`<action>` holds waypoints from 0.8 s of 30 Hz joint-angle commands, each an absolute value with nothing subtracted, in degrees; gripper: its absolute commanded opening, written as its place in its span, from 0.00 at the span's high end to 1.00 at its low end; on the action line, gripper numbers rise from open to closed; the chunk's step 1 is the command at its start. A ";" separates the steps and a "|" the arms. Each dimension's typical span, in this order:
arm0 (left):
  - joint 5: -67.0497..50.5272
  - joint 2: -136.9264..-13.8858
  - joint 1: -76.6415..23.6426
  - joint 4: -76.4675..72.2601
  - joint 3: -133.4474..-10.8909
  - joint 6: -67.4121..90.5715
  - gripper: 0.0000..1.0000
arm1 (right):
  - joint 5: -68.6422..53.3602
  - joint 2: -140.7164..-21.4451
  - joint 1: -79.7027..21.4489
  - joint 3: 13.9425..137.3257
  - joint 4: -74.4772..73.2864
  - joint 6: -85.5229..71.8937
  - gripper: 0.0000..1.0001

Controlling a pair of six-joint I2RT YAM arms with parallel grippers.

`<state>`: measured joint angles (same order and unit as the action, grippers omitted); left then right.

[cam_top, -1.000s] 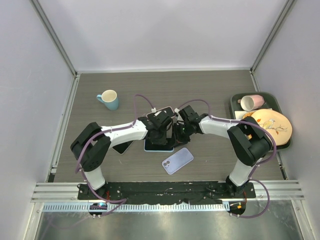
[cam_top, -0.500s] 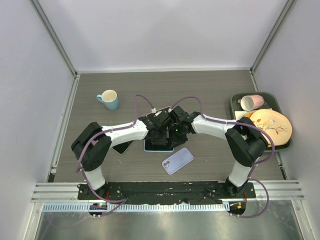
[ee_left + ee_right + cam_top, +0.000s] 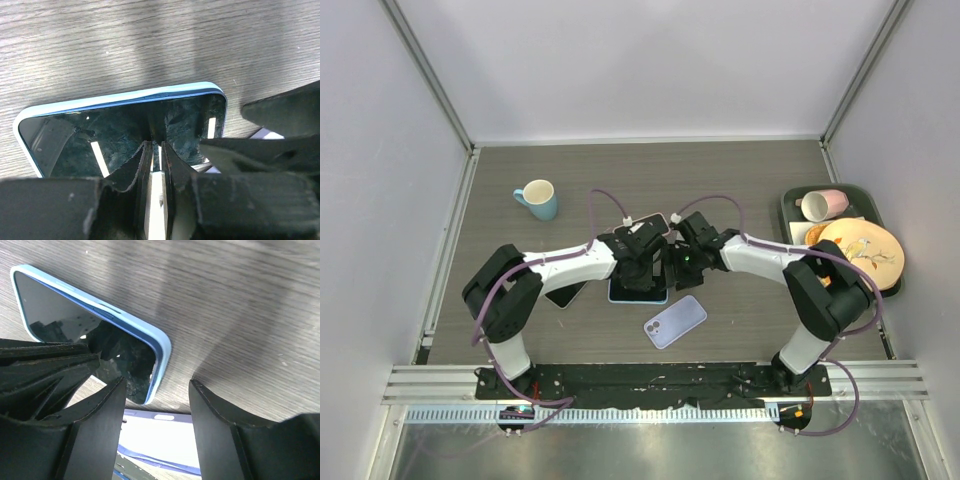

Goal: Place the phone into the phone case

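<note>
Under the left jaws (image 3: 154, 150) the phone (image 3: 120, 132) lies flat and screen-up on the table (image 3: 150, 40), inside the light blue phone case (image 3: 125, 98). The left jaws are nearly closed to a thin slit, tips at the glass, gripping nothing I can make out. The right jaws (image 3: 157, 382) are wide apart and empty, a corner of the phone case between them. Can't tell if every corner is seated. Phone is probably stiff, slick and fragile; the case rim is soft and bendy. Best to press flat near the corners and pinch across the long edges, not the glass.
</note>
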<state>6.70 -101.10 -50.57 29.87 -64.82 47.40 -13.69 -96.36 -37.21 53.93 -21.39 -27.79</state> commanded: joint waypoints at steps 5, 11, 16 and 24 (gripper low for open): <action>8.88 -103.09 -50.71 32.52 -65.30 45.88 0.85 | -23.37 -97.46 -28.57 48.25 -13.98 -26.28 0.42; 8.17 -105.47 -50.71 33.57 -67.67 45.70 0.85 | -24.18 -103.18 -28.56 48.52 -12.22 -26.37 0.50; 8.52 -106.17 -50.71 34.80 -68.47 45.62 0.86 | -21.36 -106.52 -28.56 48.78 -12.66 -26.02 0.56; 8.96 -108.89 -50.71 37.61 -71.28 44.47 0.87 | -16.35 -110.74 -29.00 50.27 -16.96 -23.91 0.66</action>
<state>7.46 -105.16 -50.57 34.52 -70.76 45.84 -31.00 -103.68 -27.88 53.30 -9.56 -28.82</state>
